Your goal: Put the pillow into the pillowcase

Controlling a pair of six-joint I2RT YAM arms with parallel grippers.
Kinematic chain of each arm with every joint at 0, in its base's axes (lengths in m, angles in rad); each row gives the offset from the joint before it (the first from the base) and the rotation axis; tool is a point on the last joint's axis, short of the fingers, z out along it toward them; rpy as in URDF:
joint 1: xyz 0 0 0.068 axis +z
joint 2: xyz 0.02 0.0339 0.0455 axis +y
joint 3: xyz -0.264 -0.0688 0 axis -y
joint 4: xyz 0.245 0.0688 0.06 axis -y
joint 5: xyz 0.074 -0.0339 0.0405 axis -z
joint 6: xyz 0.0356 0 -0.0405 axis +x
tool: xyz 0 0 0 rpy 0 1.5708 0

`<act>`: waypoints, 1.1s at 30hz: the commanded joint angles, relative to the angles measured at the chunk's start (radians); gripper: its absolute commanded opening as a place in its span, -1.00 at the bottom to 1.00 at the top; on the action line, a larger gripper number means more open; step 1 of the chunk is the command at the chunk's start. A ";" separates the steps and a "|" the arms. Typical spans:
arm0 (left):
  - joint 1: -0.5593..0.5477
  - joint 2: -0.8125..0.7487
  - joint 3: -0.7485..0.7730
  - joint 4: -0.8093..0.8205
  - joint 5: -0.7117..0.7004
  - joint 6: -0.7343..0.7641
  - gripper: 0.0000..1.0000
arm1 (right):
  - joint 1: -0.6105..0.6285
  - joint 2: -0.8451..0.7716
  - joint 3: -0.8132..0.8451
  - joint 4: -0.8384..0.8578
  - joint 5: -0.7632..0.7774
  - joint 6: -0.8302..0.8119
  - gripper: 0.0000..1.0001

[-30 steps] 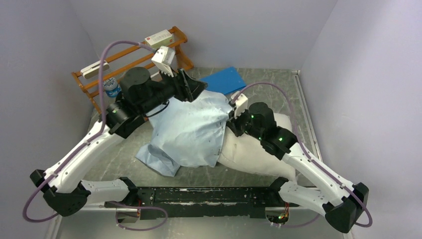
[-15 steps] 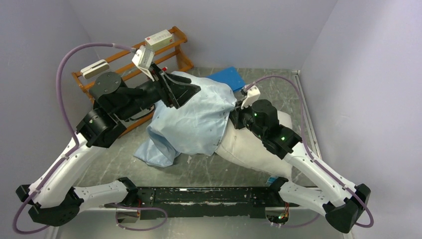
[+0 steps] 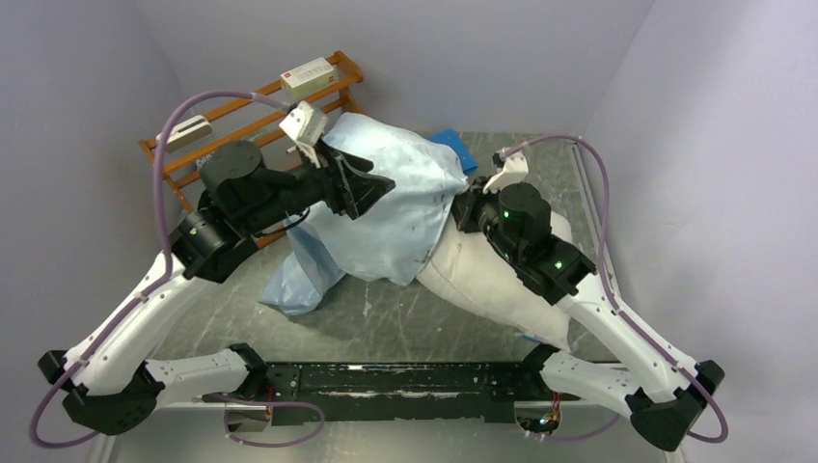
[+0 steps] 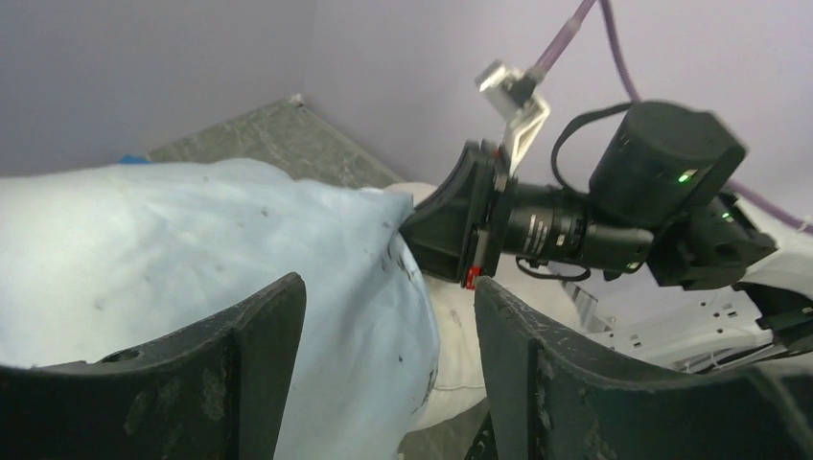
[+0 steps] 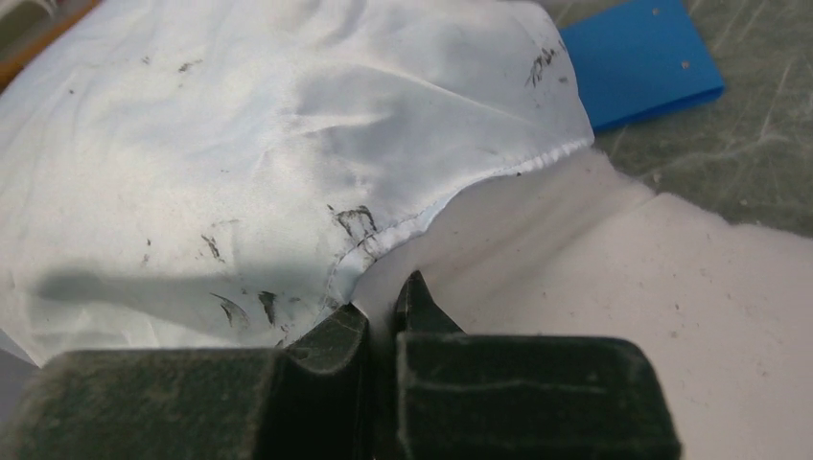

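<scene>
pinching the hem of the pillowcase (image 3: 395, 207), the right gripper (image 3: 461, 214) has its two fingers pressed together on top of the pillow (image 3: 492, 280), and the wrist view shows the stitched edge running straight into the fingertips. the pillow lies slantwise on the table (image 3: 386, 323) under the right arm, white and plump, its near-right half bare. its far-left end is covered by the pale blue pillowcase, which bulges up there, while a loose fold droops to the table just left of the pillow. over on that covered end, the left gripper (image 3: 371, 185) is spread wide above the fabric, clamped on nothing. a flat blue sheet (image 3: 453, 145) peeks out just beyond the pillow, and a wooden rack (image 3: 251, 116) stands well off to the pillow's far left.
</scene>
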 commanded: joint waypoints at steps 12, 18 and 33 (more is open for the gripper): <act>-0.001 0.015 -0.169 0.162 0.036 0.183 0.42 | -0.006 0.080 0.141 0.387 0.077 0.252 -1.00; -0.002 -0.014 -0.257 0.284 0.071 0.253 0.43 | -0.005 0.025 0.073 0.415 0.079 0.238 -1.00; -0.002 -0.044 -0.282 0.255 -0.038 0.247 0.41 | -0.005 -0.030 -0.047 0.465 0.055 0.197 -1.00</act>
